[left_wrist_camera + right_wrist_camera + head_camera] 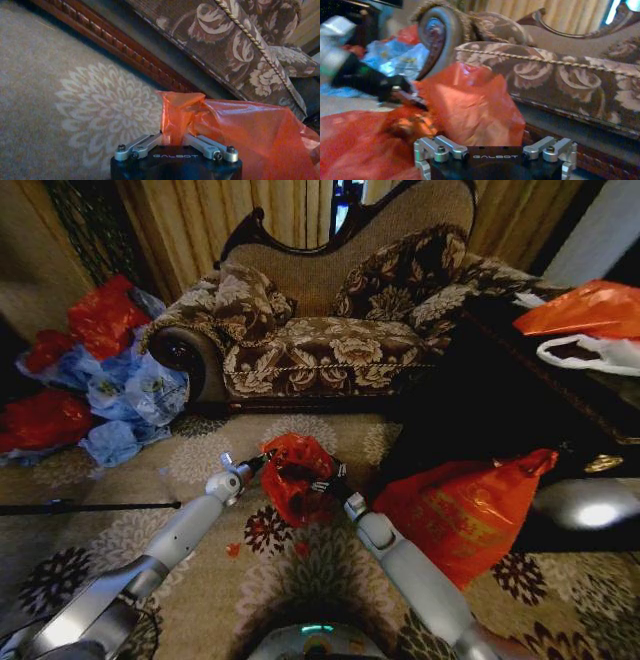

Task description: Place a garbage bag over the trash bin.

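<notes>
**The left gripper holds the red garbage bag up over the carpet**

The left gripper [258,463] is pinched shut on the left edge of the garbage bag [296,475]; in the left wrist view its fingers [197,144] close together on a bunched fold of red plastic that rises straight out from between them. The right gripper [335,478] meets the bag's opposite edge. In the right wrist view its linkages sit spread wide with red film bulging up between them, and it is open, not clamped.

Between the two grippers the bag hangs crumpled and glossy, its mouth held partly apart, above the floral carpet [200,460]. A few small red scraps [233,549] lie on the carpet just below the left arm.

Just to the right of the right arm sits a much larger orange-red bag [460,510] with yellowish print. Beyond the grippers stands the floral-patterned sofa [340,350] with its carved wooden base. Well off to the left of the left gripper, red and blue bags [110,380] are piled together beside the sofa's arm.
</notes>
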Tool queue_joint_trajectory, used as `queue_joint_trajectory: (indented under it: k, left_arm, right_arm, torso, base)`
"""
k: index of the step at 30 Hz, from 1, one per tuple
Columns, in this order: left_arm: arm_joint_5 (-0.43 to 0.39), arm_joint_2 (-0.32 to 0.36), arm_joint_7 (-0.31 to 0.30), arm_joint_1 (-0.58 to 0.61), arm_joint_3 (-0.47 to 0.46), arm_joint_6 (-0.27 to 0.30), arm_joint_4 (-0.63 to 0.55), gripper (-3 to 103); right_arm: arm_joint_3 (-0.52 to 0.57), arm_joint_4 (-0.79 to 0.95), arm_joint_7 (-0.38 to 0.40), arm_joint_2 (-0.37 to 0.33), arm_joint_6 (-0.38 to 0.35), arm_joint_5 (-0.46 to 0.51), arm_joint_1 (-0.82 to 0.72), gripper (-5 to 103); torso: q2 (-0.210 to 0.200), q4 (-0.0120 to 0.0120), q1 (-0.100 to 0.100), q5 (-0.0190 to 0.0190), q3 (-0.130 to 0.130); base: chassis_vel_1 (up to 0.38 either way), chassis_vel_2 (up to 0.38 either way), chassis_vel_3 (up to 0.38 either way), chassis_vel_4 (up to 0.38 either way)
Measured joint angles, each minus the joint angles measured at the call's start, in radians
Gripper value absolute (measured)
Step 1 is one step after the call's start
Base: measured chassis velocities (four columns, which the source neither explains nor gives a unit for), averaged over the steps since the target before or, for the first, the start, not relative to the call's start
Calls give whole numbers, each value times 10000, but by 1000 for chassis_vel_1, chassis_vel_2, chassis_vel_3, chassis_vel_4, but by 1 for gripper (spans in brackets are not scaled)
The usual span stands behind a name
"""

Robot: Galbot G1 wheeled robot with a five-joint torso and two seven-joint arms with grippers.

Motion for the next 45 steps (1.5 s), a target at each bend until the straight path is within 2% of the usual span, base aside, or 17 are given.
queue_joint_trajectory:
  k: [2, 5, 7, 10, 12, 14, 15, 16, 17, 19, 20, 21, 22, 26, 33, 39, 45]
  left_arm:
    - [0, 18, 3, 26, -9, 0, -30, 0]
    - [0, 36, 8, 62, -45, 0, -74, 0]
    - [0, 35, 12, 70, -54, 0, -85, 0]
    - [8, 35, 19, 77, -72, 0, -99, 0]
    - [16, 53, 20, 78, -72, 0, -113, 0]
    - [22, 62, 20, 77, -72, -2, -120, 0]
    - [51, 62, 20, 72, -72, -8, -120, 0]
    - [72, 58, 20, 69, -72, -13, -116, 0]
    - [158, 51, 30, 62, -70, -37, -85, 0]
    - [204, 49, 46, 58, -63, -55, -64, 0]
    - [276, 27, 81, 46, -42, -96, -9, 0]
    - [296, 6, 91, 37, -37, -111, 26, 0]
    - [296, 6, 91, 37, -37, -111, 26, 0]
    - [435, -119, 175, -84, -3, -167, 282, 0]
    - [744, -494, 222, -360, 54, -327, 874, 0]
    - [1034, -906, 315, -638, 43, -478, 1410, 0]
    - [1021, -850, 356, -859, 155, -488, 1475, 0]
  right_arm:
    - [89, -398, -12, 166, 19, 26, 261, 99]
    - [186, -1140, -193, 464, 138, 33, 633, 84]
    - [224, -1353, -239, 586, 208, 48, 720, 84]
    - [349, -1768, -420, 900, 416, 274, 895, 73]
    - [321, -2041, -621, 1064, 632, 825, 1047, 62]
    - [276, -2177, -699, 1140, 737, 1191, 1134, 62]
    - [242, -2462, -778, 1311, 865, 1798, 1298, 51]
    - [250, -2570, -821, 1368, 897, 1961, 1354, 51]
    - [306, -2836, -898, 1488, 951, 2313, 1487, 41]
    - [337, -2980, -932, 1533, 968, 2522, 1547, 41]
    - [386, -3229, -972, 1603, 977, 3038, 1628, 30]
    - [424, -3335, -987, 1624, 976, 3263, 1654, 30]
    - [424, -3335, -987, 1624, 976, 3263, 1654, 30]
    - [772, -3897, -1287, 1623, 1174, 3828, 1766, 8]
    - [1118, -4573, -1622, 1689, 1187, 4180, 1976, 0]
    - [1572, -5347, -1865, 1909, 1447, 4137, 2252, 0]
    - [1692, -5471, -1965, 1780, 1477, 4088, 2317, 0]
  torso:
    - [0, 1, 0, -1, 0]
    - [0, -1, 0, -2, 0]
    - [0, -1, 0, -2, 0]
    - [0, 0, 0, -2, 0]
    - [0, 0, 0, -3, 0]
    - [0, 0, 0, -2, 0]
    - [0, 0, 0, -1, 0]
    - [0, 1, 0, -2, 0]
    - [0, 1, 0, -2, 0]
    - [0, 1, 0, -2, 0]
    - [0, 1, 0, -1, 0]
    - [0, 1, 0, -1, 0]
    - [0, 1, 0, -1, 0]
    - [-2, 1, 0, -1, 1]
    - [-3, -1, 0, -1, 0]
    - [-3, 0, 1, -1, 0]
    - [-2, 0, 0, 0, 0]
  base:
    - [0, 0, 0, 0]
    - [0, 0, 0, 0]
    - [0, 0, 0, 0]
    - [0, 0, 0, 0]
    - [0, 0, 0, 0]
    - [0, 0, 0, 0]
    - [0, 0, 0, 0]
    - [0, 0, 0, 0]
    - [0, 0, 0, 0]
    - [0, 0, 0, 0]
    - [0, 0, 0, 0]
    - [0, 0, 0, 0]
    - [0, 0, 0, 0]
    - [0, 0, 0, 0]
    - [0, 0, 0, 0]
    - [0, 0, 0, 0]
    - [0, 0, 0, 0]
